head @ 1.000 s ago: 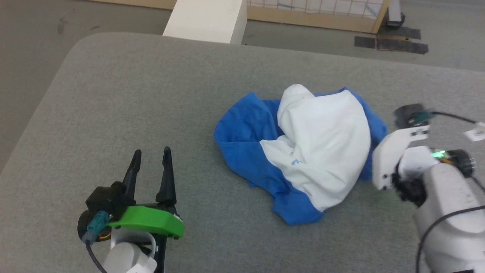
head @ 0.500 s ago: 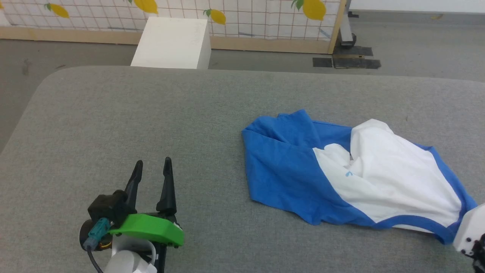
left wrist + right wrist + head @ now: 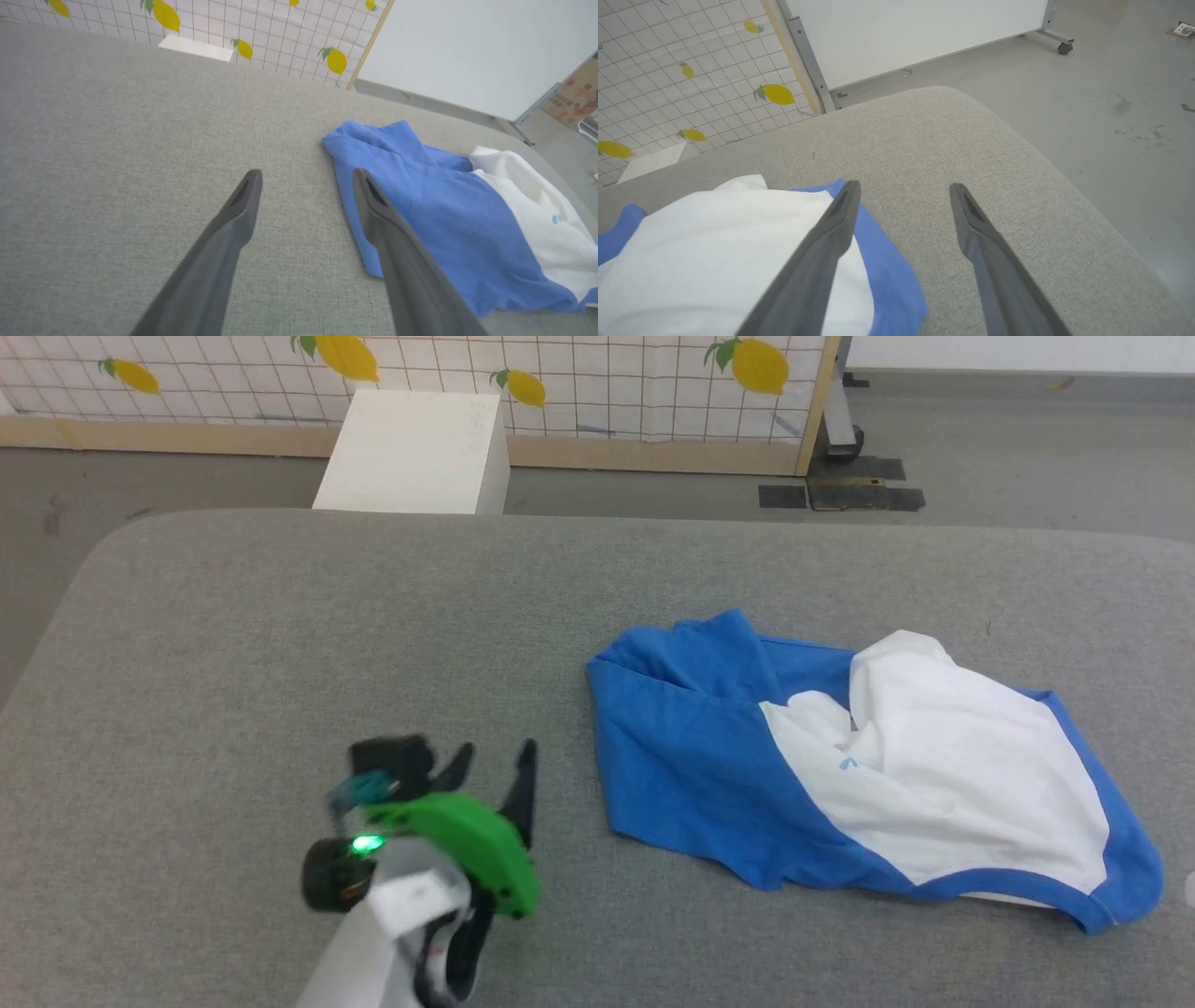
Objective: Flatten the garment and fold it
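the t-shirt [image 3: 934,784] lies on the grey padded table [image 3: 280,644], on the robot's right half of it. it is not flat but crumpled. its blue part is toward the middle of the table and the white part is toward the right side, with a blue border along the near edge and the right end. there are folds and wrinkles where white meets blue, and a small blue mark is on the white cloth there.

the left gripper [image 3: 495,756] is above the table, near the blue edge of the shirt, on its left side. in the left wrist view its two dark fingers [image 3: 233,224] stand wide apart and nothing is between them. the tip of its right finger is seen over the blue edge, but i cannot tell if it touches the cloth.

the right gripper [image 3: 905,187] is at the right end of the shirt. its fingers are also wide apart and hold nothing. one finger is seen over the white and blue cloth, the other over bare table near the rounded corner.

behind the table a white box [image 3: 411,453] and a screen with lemons [image 3: 607,383] stand on the floor.
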### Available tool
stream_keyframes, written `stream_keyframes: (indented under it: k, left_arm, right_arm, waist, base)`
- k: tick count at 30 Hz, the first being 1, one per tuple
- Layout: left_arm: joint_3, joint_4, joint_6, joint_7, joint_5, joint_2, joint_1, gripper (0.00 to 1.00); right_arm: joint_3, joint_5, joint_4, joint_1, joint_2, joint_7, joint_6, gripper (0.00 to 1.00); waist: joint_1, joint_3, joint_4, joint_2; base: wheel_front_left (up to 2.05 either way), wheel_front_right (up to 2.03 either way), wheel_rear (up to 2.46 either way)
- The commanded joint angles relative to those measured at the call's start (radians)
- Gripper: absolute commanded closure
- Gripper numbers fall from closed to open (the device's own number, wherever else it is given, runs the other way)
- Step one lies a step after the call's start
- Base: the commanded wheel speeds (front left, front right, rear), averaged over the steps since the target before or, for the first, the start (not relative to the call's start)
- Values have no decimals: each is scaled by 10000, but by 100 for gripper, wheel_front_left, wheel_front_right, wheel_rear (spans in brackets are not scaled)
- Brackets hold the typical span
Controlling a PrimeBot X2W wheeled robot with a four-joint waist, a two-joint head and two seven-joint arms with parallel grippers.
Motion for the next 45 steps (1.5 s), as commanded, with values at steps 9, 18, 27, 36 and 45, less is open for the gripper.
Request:
stream_keyframes:
  k: [9, 18, 27, 36, 45]
  left_arm:
    - [-2044, 1856, 821, 4471, -167, -93, -2290, 0]
    - [-2381, 3048, 820, 4706, -492, -97, -2748, 100]
    - [-860, 2096, 999, 3137, -2264, -16, -2778, 100]
    - [1844, 345, 2355, 2018, -3087, 1121, -1685, 100]
    - [3589, -494, 3572, 1641, -3861, 979, 891, 100]
  right_arm:
    - [440, 422, -162, 71, 61, 45, -13, 0]
    - [424, 473, 60, 17, 63, -206, -13, 0]
    - [385, 339, 209, 249, 63, -267, -13, 0]
    - [1162, 374, 400, 254, 64, -276, -13, 0]
    - [1665, 423, 660, 196, 64, -366, -13, 0]
  waist:
    - [0, 756, -991, -1]
    - [0, 1162, -1483, -1]
    - [0, 682, -633, -1]
    - [0, 259, 96, -1]
    - [0, 231, 294, -1]
  base:
    - [0, 0, 0]
    - [0, 0, 0]
    - [0, 0, 0]
    - [0, 0, 0]
    - [0, 0, 0]
